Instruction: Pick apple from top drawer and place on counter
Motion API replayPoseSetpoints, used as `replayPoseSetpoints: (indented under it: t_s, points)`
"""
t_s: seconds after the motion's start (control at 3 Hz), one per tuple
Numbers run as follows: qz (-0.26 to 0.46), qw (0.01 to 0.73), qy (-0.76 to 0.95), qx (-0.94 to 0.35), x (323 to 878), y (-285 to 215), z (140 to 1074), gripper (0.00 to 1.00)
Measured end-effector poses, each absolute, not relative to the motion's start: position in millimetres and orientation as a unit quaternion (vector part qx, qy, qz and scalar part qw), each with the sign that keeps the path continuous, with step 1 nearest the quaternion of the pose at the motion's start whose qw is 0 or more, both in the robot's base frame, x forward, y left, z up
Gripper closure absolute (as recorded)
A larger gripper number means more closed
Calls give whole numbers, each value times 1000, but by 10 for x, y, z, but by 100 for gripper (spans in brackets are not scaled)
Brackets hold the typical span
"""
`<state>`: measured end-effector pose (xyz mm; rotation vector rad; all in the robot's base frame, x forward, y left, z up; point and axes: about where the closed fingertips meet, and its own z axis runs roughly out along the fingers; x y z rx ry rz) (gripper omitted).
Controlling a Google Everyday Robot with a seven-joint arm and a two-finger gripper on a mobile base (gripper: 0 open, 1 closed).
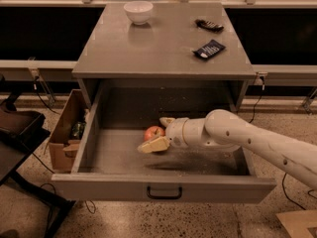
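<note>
The red-orange apple (154, 131) lies on the speckled floor of the open top drawer (163, 186), near the middle and slightly toward the front. My gripper (151, 134) reaches in from the right on a white arm. It is open, with one tan finger (154, 145) in front of the apple and the other behind it, so the apple sits between the jaws. The grey counter (158, 48) is the cabinet's top, above the drawer.
On the counter stand a white bowl (138, 11) at the back left, a dark flat packet (208, 49) at the right and a small dark object (209, 25) behind it. A cardboard box (67, 133) sits left of the drawer, and black furniture (20, 133) stands at far left.
</note>
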<state>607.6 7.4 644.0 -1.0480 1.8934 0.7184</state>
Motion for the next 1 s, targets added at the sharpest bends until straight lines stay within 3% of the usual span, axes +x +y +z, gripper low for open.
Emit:
replayPoseSetpoints:
  t_s: [0.33, 0.67, 1.0]
  points:
    - [306, 403, 755, -417, 5977, 356, 6196, 43]
    - [310, 397, 755, -419, 5978, 425, 6135, 64]
    - [299, 404, 750, -429, 6113, 238, 6620, 95]
